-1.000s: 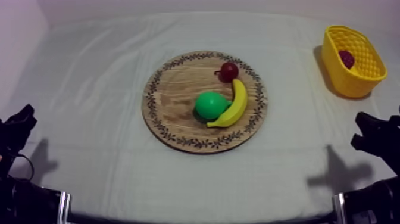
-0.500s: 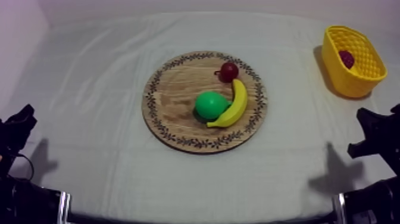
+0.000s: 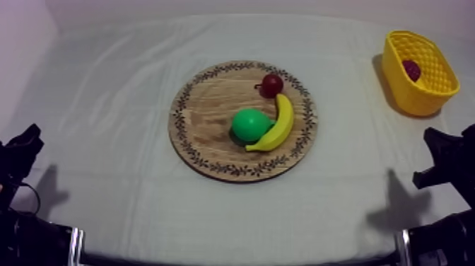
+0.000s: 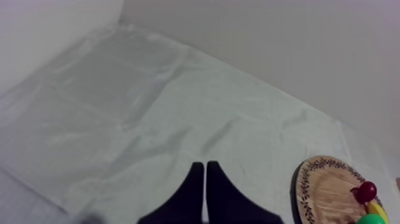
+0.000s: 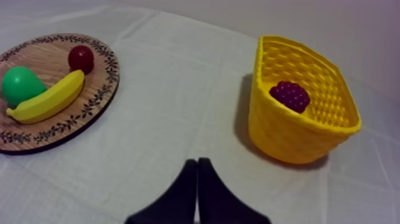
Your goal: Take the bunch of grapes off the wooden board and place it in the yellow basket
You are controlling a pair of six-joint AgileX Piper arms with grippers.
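A: Jaws first, nearest things.
B: Left gripper: 2 fingers pressed together in a narrow wedge, nothing between them, low at the near left of the table. Right gripper: the same, closed on nothing, raised at the near right, aimed over bare cloth between board and basket.

A: Mid-table?
B: Wooden board carries 3 items: pear, banana touching it, and small red fruit at the banana's far tip. No grapes on the board.

A: Where are they?
B: The bunch of grapes lies inside the yellow basket at the far right, low against an inner wall, well apart from both grippers.

A: Progress?
B: Judged done: grapes are in, and both grippers are empty. I see no step left.

A: Room?
B: There is wide open cloth left of the board, and a clear lane between board and basket. The basket sits near the far right table edge, so a careless right-arm sweep could nudge it off.
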